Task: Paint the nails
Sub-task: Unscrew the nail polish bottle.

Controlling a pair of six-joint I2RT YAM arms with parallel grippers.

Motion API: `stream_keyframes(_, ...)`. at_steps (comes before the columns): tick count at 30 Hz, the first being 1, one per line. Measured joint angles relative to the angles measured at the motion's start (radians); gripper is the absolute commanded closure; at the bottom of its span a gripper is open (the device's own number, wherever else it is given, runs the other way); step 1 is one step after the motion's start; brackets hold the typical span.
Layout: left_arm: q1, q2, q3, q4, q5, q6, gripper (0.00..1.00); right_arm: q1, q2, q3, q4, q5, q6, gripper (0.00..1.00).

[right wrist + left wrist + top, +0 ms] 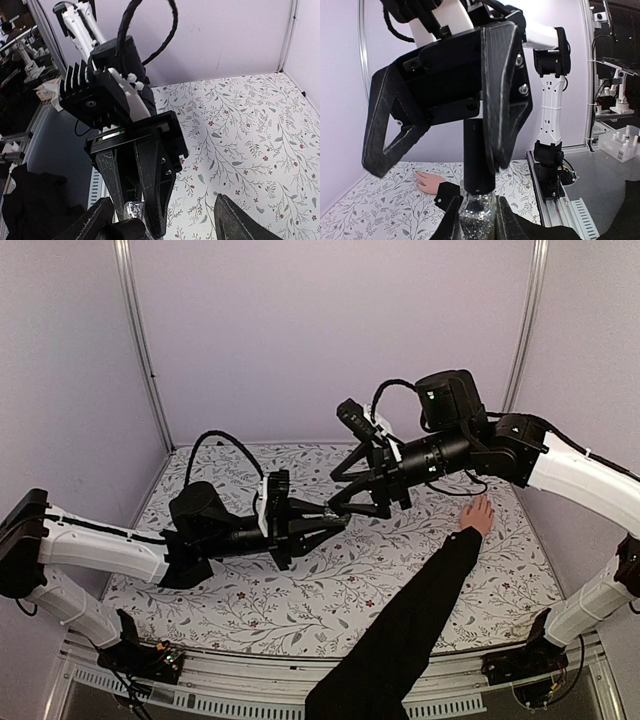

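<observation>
My left tool [477,221] is clamped narrow on a small clear glass bottle [477,210], whose round belly glitters with silvery flecks. A tall, matte black cylindrical cap [478,155] sticks out sideways from it. The bottle is held in the air above the surface [300,590], a white cloth printed with thin grey sprigs and small dark red blossoms.

My right tool [165,221] faces the left one from the other side. Its two black, ridged, wedge-shaped fingers [505,100] are spread wide to either side of the cap. One overlaps the cap in the left wrist view, and I cannot tell whether it touches.

The nails [484,502] belong to a bare, light-skinned hand [478,515] lying flat on the cloth to the right of both tools, fingers pointing toward the far wall. A long black sleeve [420,610] runs back from the wrist to the near edge. The nails themselves are too small to make out.
</observation>
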Motion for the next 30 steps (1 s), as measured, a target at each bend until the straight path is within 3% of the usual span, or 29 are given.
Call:
stream_keyframes(4,0.0,0.0,-0.037,0.071,-0.049,0.004,1.0,0.0,-0.067,-0.08,0.114,0.066,0.063,0.11)
stream_keyframes(5,0.0,0.0,-0.043,0.082,-0.067,0.005,1.0,-0.001,-0.093,-0.111,0.152,0.098,0.084,0.02)
stream_keyframes(14,-0.001,0.004,-0.06,0.141,-0.213,-0.017,1.0,-0.007,-0.241,-0.297,0.397,0.257,0.219,0.01)
stream_keyframes(30,-0.006,0.141,-0.069,0.291,-0.322,-0.065,1.0,0.014,-0.162,-0.302,0.506,0.293,0.325,0.34)
